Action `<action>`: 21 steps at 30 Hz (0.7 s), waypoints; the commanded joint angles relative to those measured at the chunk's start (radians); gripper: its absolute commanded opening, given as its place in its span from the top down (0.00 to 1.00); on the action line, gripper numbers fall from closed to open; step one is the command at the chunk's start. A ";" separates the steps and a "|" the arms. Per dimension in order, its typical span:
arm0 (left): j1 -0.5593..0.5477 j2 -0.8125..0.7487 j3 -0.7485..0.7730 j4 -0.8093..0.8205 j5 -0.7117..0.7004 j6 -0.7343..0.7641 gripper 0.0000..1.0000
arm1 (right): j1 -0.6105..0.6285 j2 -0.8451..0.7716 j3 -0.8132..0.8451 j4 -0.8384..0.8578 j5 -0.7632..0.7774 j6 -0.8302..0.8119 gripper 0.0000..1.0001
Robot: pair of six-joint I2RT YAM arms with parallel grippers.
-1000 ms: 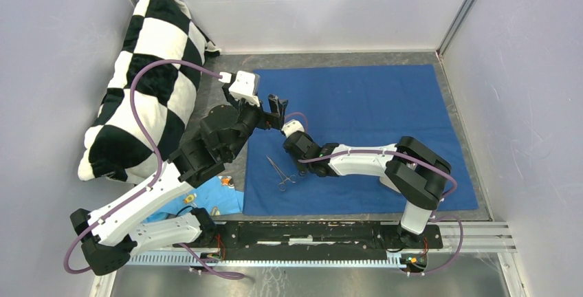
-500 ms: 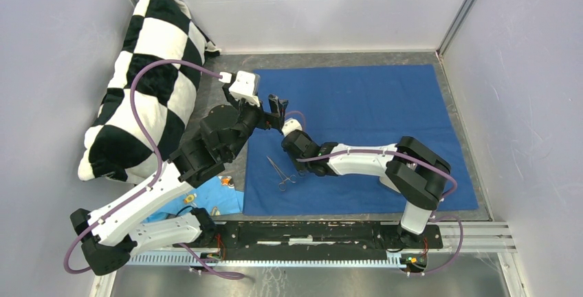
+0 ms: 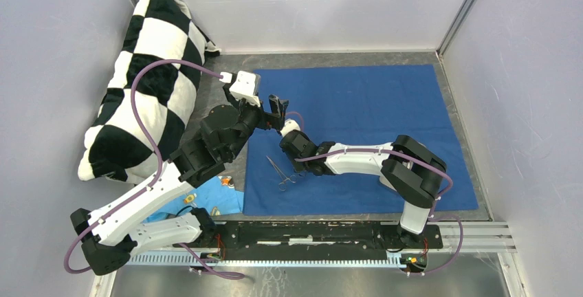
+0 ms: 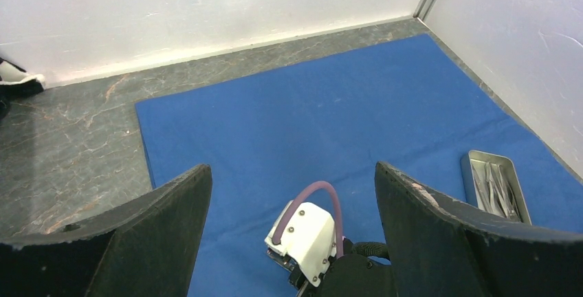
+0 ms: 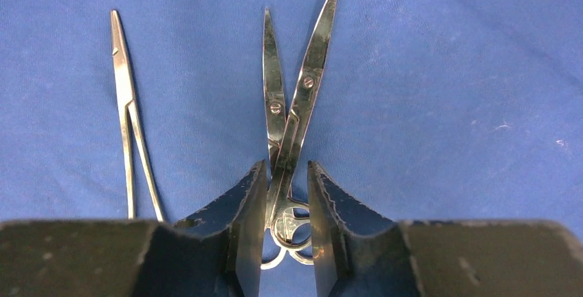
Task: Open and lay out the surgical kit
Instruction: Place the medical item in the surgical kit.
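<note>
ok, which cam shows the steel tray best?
Left wrist: the tray sits in plain sight on the blue cloth, instruments inside. Top view: not visible, possibly hidden by the right arm. Right wrist: only scissors, another long instrument and cloth.

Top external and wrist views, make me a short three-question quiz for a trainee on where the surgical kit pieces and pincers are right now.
1. True or false: the left pincer is holding an instrument.
2. Where does the steel tray sit? A: on the dark blue cloth. B: in the right pincer. C: in the left pincer.
3. Fill in: the right pincer is closed on ___.

Key
1. False: it is open with nothing between its fingers.
2. A
3. The scissors
</note>
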 commanded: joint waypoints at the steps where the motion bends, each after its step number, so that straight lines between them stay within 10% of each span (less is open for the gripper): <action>1: 0.000 0.002 0.006 0.043 0.012 0.032 0.07 | 0.006 -0.001 0.034 -0.001 0.010 -0.008 0.62; 21: 0.000 0.005 0.006 0.040 0.017 0.032 0.07 | -0.025 0.016 0.014 0.027 -0.047 -0.001 0.75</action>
